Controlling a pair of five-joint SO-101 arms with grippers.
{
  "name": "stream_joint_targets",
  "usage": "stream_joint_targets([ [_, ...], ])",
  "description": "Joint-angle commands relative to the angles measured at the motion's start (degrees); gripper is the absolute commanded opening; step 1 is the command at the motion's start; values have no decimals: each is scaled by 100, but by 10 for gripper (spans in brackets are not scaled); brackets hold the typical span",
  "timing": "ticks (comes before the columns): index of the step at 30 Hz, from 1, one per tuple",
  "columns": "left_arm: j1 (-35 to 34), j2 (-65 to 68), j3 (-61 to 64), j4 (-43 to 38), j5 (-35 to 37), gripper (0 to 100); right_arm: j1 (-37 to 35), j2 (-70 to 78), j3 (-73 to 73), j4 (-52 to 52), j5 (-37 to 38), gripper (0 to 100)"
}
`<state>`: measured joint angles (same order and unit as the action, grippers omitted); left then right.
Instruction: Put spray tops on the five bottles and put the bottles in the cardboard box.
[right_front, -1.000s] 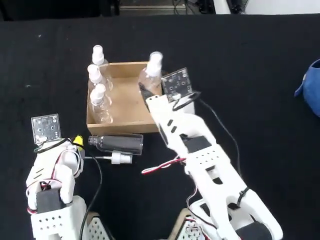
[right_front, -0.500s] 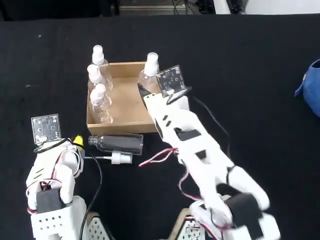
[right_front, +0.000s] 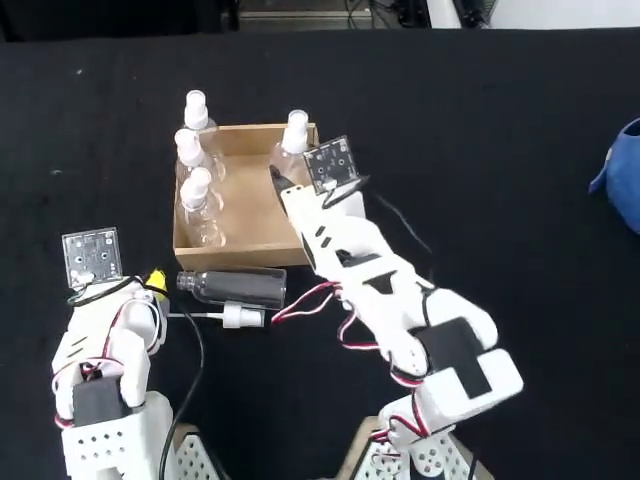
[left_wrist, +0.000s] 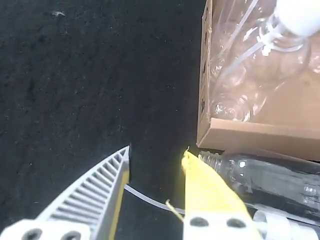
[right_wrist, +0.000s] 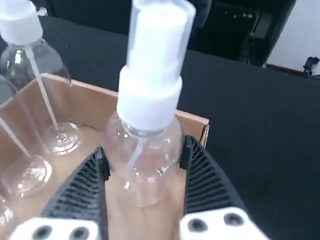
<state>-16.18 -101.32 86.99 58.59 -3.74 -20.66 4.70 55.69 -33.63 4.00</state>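
Bottle (right_wrist: 145, 165) pinched between right fingers (right_wrist: 80, 195), left fingers (left_wrist: 95, 205) parted, empty

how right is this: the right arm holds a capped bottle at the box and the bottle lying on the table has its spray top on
No: the high view shows the lying bottle bare-necked, its spray top loose beside it. The right gripper does hold a capped bottle at the cardboard box.
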Motion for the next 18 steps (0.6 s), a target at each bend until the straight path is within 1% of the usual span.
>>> stream_joint_targets([
  [1, 13, -62, -66, -132, 18, 29, 105, -4, -567, -123, -9, 11],
  [10, 13, -62, -66, -123, 18, 29, 114, 40, -1464, 1530, -9, 11],
  [13, 13, -62, -66, -105, 18, 29, 114, 40, -1578, 1793, 0, 11],
  [18, 31, -62, -66, -105, 18, 29, 114, 48, -1587, 1837, 0, 11],
])
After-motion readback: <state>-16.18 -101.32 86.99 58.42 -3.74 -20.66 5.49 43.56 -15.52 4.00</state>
